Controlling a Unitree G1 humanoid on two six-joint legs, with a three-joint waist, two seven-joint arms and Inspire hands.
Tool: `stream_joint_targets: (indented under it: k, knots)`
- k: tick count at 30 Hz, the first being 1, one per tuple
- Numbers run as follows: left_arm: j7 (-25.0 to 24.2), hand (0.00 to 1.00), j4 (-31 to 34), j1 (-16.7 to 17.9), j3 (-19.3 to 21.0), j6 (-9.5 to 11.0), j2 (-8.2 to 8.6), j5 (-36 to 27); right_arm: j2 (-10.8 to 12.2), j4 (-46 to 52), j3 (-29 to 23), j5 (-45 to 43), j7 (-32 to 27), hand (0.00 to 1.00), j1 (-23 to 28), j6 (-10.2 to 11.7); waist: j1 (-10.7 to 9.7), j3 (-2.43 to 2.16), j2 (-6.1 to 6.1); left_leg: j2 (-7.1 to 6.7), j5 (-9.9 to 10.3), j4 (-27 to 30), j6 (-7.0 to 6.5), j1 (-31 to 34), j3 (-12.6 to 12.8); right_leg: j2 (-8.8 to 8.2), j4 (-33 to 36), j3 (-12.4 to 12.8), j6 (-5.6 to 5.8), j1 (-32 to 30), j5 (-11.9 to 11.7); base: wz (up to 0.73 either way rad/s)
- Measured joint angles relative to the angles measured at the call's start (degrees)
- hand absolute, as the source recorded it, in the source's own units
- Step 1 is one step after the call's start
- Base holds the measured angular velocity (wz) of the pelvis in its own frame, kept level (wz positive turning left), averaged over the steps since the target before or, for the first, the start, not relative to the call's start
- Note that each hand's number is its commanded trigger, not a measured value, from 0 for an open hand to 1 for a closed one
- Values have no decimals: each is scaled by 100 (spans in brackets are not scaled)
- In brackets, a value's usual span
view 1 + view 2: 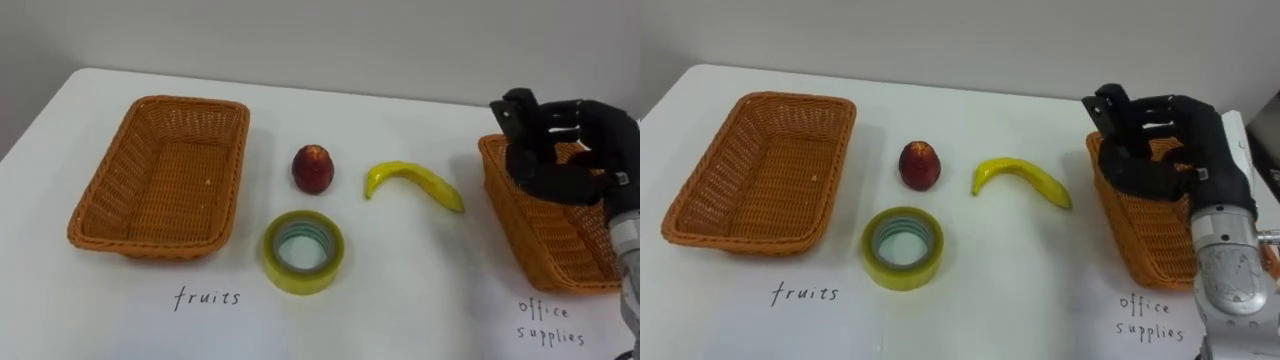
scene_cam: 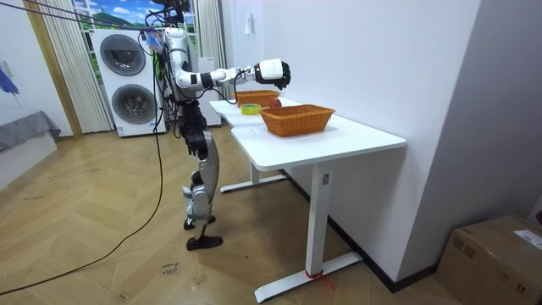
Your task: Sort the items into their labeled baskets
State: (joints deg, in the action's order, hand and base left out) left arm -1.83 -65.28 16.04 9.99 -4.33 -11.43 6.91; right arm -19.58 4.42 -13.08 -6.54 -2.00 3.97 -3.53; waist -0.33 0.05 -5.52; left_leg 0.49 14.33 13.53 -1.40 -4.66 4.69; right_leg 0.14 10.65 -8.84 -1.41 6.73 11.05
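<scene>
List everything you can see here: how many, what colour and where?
Table: one, white, against the wall.
Left basket: one, orange wicker, table's left.
Right basket: one, orange wicker, table's right.
Apple: one, red, between left basket and banana.
Banana: one, yellow, between apple and right basket.
Tape roll: one, yellow, flat in front of the apple.
Washing machines: two, white, stacked, room view's left.
Cardboard box: one, brown, floor, room view's right.
Right hand: one, black, over the right basket, fingers loosely bent, holding a black object.
</scene>
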Motion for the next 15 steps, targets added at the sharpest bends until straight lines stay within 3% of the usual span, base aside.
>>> stream_joint_targets:
  k: [11,15]
  knots:
    - [0,0,0,37,0,-33,4,0,-52,-159,-5,-3,-107,100,0,0,-29,0,16,7,0,2,-1,-17,12,-3,1,51,0,0,0,-1]
    - [0,0,0,65,0,-34,27,-1,-52,-193,-46,-7,-103,100,0,0,-89,-22,53,3,0,-2,-1,-17,13,-6,1,49,0,3,0,0]
